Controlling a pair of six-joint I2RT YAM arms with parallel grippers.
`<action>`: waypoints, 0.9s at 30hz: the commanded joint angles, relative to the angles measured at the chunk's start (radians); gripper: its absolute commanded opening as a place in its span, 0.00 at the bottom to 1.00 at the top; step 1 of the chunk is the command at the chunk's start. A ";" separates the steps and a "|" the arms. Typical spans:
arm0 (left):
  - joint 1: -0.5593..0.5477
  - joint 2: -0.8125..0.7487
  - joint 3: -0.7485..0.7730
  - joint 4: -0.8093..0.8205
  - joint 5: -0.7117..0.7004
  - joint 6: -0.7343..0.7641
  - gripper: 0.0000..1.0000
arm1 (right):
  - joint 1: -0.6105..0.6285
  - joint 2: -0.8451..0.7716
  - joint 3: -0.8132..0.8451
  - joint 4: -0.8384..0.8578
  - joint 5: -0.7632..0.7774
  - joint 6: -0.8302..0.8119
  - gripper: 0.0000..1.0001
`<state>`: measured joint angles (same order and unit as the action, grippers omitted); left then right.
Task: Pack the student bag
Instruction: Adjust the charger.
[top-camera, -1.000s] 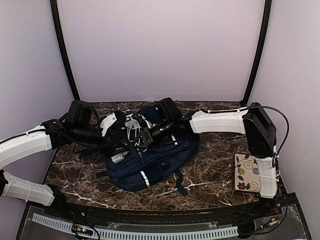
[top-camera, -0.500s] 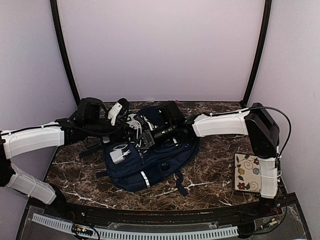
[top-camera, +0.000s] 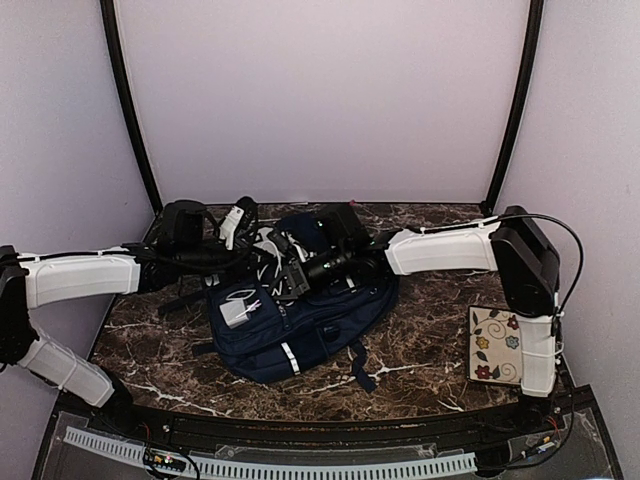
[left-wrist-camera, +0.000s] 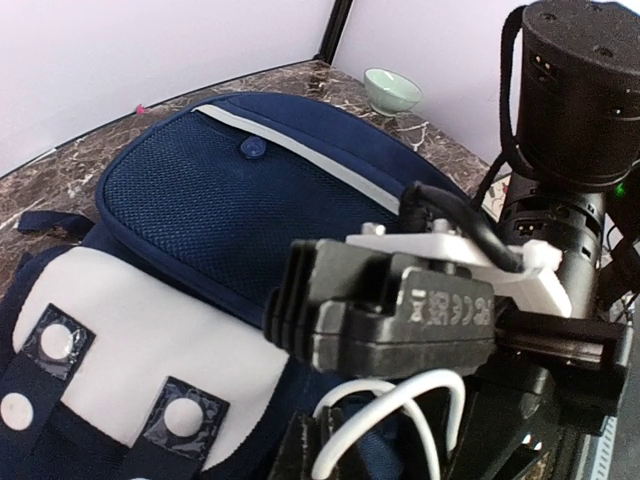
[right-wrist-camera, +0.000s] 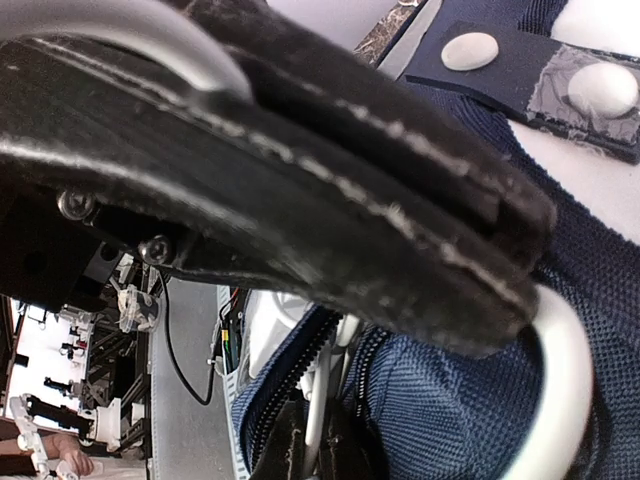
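Observation:
The student bag (top-camera: 310, 325), navy with a pale grey patch (top-camera: 238, 305), lies in the middle of the table. Both grippers meet over its middle. My left gripper (top-camera: 260, 255) reaches in from the left and is shut on a white cable there (left-wrist-camera: 335, 450). My right gripper (top-camera: 290, 272) comes in from the right and is shut on the white cable beside an open zipper (right-wrist-camera: 285, 405). In the right wrist view the left gripper's black fingers (right-wrist-camera: 300, 180) fill the top, pressed together. The right gripper's black body (left-wrist-camera: 400, 310) blocks much of the left wrist view.
A floral-patterned notebook (top-camera: 495, 345) lies at the table's right edge beside the right arm's base. A pale green bowl (left-wrist-camera: 392, 90) stands behind the bag near the back corner. Dark straps (top-camera: 360, 365) trail from the bag toward the front.
My left arm has swung toward the back and right, and its gripper has shut over the bag's middle. The grey patch faces the same way as before. The right arm has barely moved.

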<state>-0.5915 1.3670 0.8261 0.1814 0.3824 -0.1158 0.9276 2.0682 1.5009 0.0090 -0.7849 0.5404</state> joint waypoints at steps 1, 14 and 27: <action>-0.001 -0.044 -0.007 -0.040 0.037 -0.002 0.00 | 0.030 0.017 -0.021 -0.148 0.050 -0.003 0.06; -0.002 -0.136 -0.038 -0.396 -0.072 0.218 0.00 | -0.014 -0.256 0.027 -0.449 0.269 -0.127 0.59; -0.015 -0.097 -0.011 -0.406 -0.023 0.254 0.00 | -0.034 -0.152 0.062 -0.254 0.232 -0.049 0.65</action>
<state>-0.5938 1.2526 0.8143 -0.1608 0.3363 0.1143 0.8917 1.8229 1.5269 -0.3721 -0.4763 0.4580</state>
